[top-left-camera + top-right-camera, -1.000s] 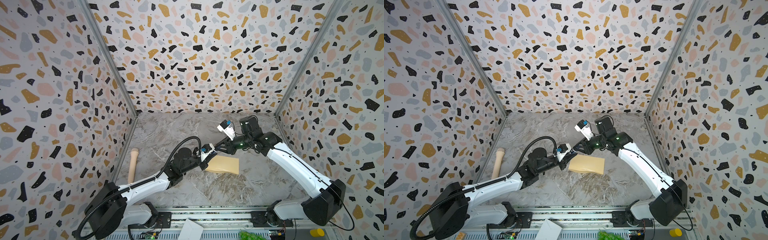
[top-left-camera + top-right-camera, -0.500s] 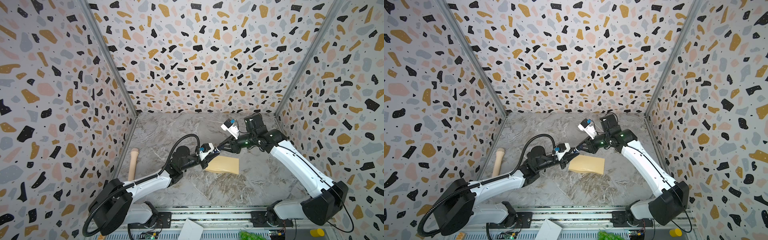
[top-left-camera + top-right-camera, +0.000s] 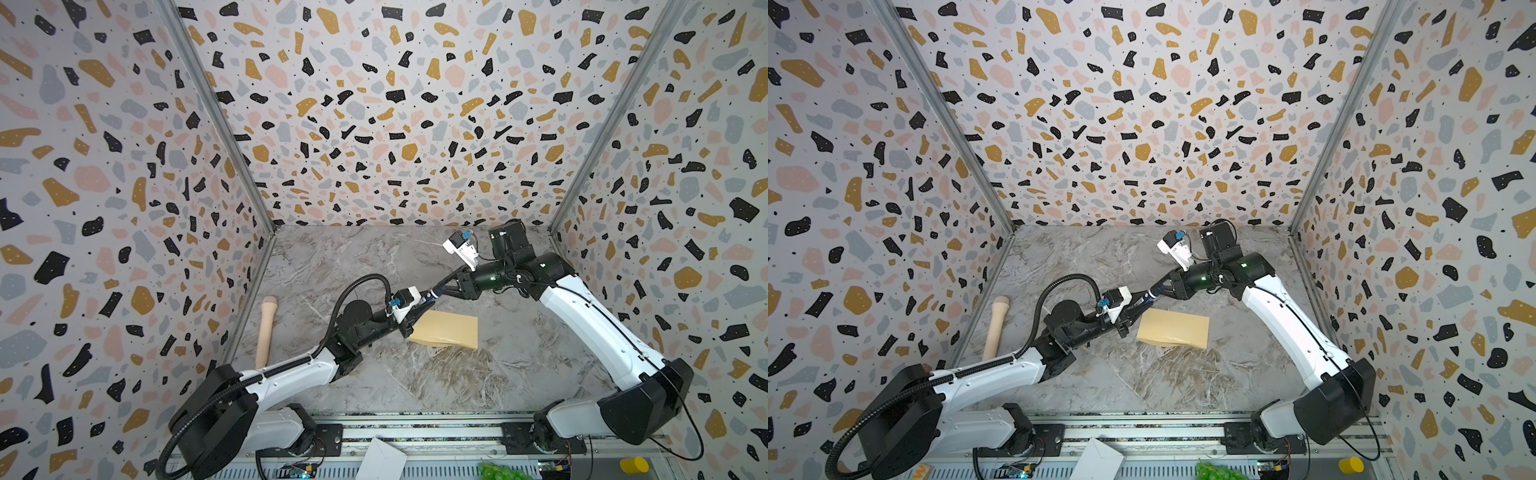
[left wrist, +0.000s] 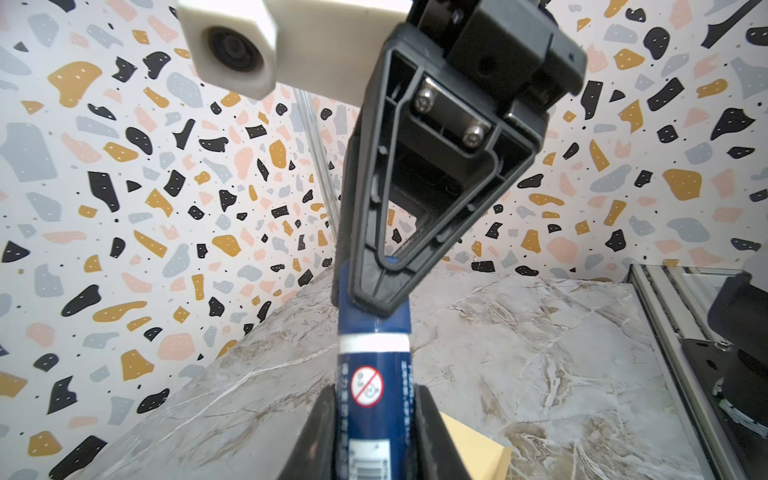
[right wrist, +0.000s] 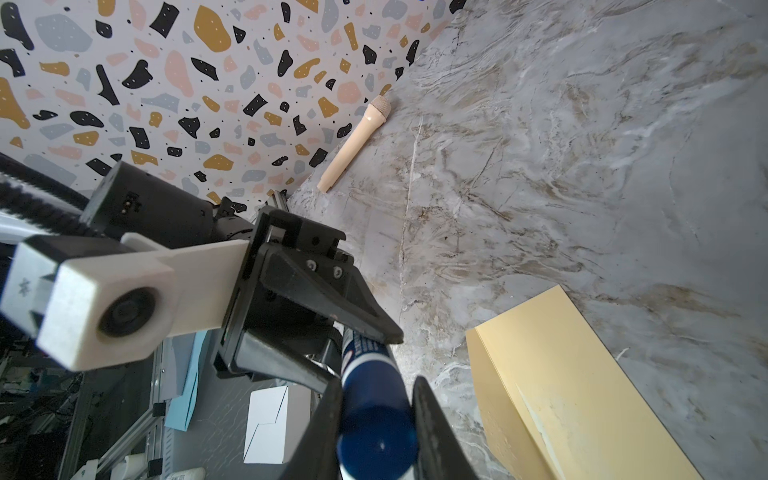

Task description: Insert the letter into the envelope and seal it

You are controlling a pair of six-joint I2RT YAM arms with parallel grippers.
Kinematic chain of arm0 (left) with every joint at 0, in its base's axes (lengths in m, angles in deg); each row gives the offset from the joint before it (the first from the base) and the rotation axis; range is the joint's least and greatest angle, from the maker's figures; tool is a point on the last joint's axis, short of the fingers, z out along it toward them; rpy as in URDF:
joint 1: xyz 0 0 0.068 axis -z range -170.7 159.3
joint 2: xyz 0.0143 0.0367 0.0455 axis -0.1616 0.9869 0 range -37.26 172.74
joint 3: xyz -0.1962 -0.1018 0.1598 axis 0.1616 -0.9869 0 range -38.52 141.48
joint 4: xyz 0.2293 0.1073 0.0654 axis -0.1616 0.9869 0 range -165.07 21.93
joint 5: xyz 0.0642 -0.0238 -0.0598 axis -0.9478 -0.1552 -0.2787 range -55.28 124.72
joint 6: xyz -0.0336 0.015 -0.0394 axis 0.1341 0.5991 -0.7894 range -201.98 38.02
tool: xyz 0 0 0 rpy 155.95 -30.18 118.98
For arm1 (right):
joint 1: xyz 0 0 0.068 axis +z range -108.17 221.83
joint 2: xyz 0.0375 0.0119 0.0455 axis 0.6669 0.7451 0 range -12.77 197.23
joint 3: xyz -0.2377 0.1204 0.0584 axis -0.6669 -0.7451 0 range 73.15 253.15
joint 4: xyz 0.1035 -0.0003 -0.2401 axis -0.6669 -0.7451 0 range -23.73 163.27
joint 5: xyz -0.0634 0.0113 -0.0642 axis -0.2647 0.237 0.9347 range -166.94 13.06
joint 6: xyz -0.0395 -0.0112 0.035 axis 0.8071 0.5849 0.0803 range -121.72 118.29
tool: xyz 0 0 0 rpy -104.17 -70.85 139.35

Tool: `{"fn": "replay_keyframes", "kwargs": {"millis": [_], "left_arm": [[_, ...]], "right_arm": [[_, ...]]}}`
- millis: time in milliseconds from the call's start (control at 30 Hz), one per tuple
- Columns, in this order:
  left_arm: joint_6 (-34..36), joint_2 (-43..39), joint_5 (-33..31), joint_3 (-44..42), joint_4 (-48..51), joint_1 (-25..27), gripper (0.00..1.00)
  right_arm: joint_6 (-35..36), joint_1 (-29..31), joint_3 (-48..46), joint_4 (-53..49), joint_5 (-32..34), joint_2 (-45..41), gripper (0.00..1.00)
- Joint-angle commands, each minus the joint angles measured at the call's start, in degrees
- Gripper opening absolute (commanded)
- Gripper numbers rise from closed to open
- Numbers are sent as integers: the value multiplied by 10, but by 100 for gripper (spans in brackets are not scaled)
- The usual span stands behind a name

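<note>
Two robot arms meet over a marble-patterned bench (image 3: 332, 257), sharing a dark blue glue stick (image 4: 368, 419) held in the air. The left fingers (image 4: 316, 436) pinch its labelled body and the right fingers (image 5: 436, 428) pinch its capped end. The label carries a red-ringed prohibition sign on a white circle and a barcode. Its fine white print is too blurred to read. The envelope (image 3: 446, 330) lies flat on the bench just beside the meeting fingers and apart from them. A beige toy microphone (image 3: 266, 328) rests along the left wall.
</note>
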Motion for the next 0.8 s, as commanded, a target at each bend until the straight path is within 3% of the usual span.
{"fn": "replay_keyframes", "kwargs": {"millis": [0, 167, 300, 433, 567, 767], "left_arm": [[0, -9, -127, -52, 97, -20, 0], [13, -5, -128, -56, 99, -16, 0], [14, 3, -61, -51, 103, -16, 0], [10, 13, 40, -40, 105, -19, 0], [7, 20, 110, -31, 104, -20, 0], [7, 22, 113, -31, 102, -20, 0]], "right_arm": [[-45, -53, 42, 45, 91, -30, 0], [-40, -53, 46, 42, 94, -26, 0], [3, -53, 49, 45, 64, -28, 0], [109, -47, 33, 54, -12, -46, 0], [218, -21, 21, 32, -17, -70, 0], [228, -12, 20, 33, -19, -73, 0]]}}
